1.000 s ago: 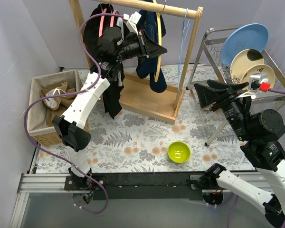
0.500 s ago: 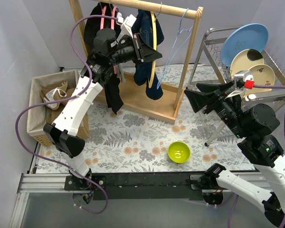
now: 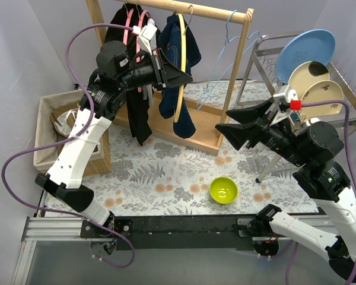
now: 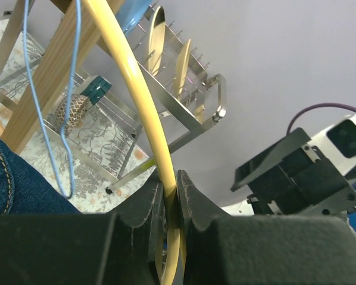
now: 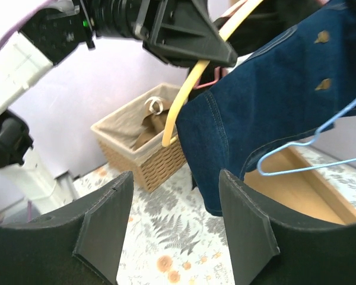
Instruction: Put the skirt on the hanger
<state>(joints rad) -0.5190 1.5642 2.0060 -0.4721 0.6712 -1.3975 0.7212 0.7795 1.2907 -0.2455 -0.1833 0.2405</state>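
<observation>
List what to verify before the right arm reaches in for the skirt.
1. Left gripper clamped on the yellow hanger: ok.
2. Right gripper open and empty: ok.
3. Denim skirt in view ahead of the right gripper: ok.
4. Blue wire hanger out of the reach path: cannot tell; it overlaps the skirt's lower part in the right wrist view.
5. Denim skirt seated on the yellow hanger: cannot tell; where they meet is hidden.
</observation>
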